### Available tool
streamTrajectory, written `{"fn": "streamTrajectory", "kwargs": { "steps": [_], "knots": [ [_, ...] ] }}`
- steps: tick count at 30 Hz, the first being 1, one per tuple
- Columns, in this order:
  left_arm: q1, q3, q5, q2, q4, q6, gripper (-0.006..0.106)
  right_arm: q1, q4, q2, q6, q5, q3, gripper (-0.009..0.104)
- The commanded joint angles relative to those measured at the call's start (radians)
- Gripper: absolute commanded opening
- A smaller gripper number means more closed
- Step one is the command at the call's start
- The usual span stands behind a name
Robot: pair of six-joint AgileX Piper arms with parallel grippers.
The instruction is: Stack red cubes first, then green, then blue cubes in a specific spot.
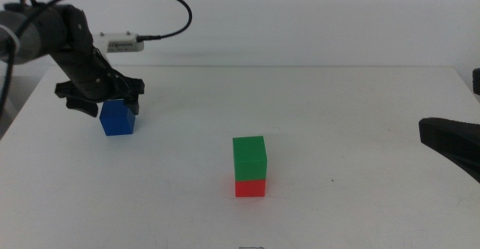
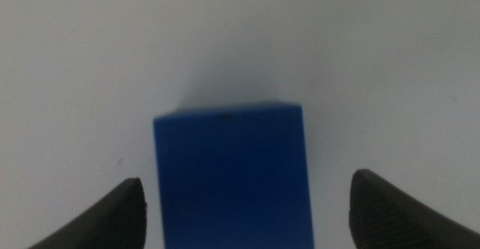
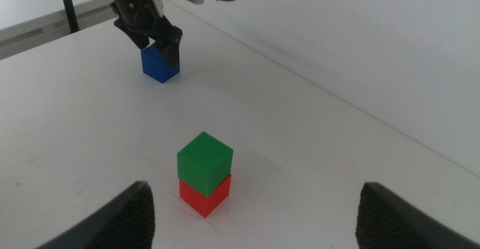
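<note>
The left gripper (image 1: 107, 97) sits over the blue cube (image 1: 118, 118) with its jaws spread wide, one on each side, neither touching it. The right gripper (image 1: 450, 144) waits at the 3 o'clock edge of the table (image 1: 352, 114), jaws wide apart and empty. There is one cube of each colour: the green cube (image 1: 250, 159) rests on the red cube (image 1: 250, 187) near the centre, and the blue one stands at 10 o'clock from them, well apart, with bare table between.
</note>
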Motion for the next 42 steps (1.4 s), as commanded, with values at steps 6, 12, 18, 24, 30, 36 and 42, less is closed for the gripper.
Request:
{"fn": "streamTrajectory", "kwargs": {
  "steps": [6,12,18,24,30,36,42],
  "knots": [
    [-0.001,-0.035,-0.145,0.007,-0.011,-0.004,0.091,-0.009,-0.011,-0.001,-0.013,-0.073,-0.024,0.074],
    [-0.001,-0.035,-0.188,0.028,-0.014,-0.011,0.08,-0.009,-0.011,-0.001,-0.013,-0.073,-0.024,0.074],
    [-0.001,-0.035,-0.216,0.028,-0.065,-0.01,0.047,-0.009,-0.011,-0.001,-0.013,-0.073,-0.024,0.074],
    [-0.001,-0.035,-0.152,0.02,-0.062,-0.035,0.011,-0.009,-0.011,-0.001,-0.013,-0.073,-0.024,0.074],
    [-0.014,-0.011,-0.12,-0.084,-0.053,-0.081,-0.002,-0.009,-0.011,-0.001,-0.013,-0.073,-0.024,0.074],
    [-0.117,0.265,-0.233,-0.365,0.05,-0.226,-0.002,-0.009,-0.011,-0.001,-0.013,-0.073,-0.024,0.074],
    [-0.322,0.365,-0.182,-0.6,0.184,-0.499,-0.002,-0.009,-0.011,-0.001,-0.013,-0.073,-0.024,0.074]
  ]
}}
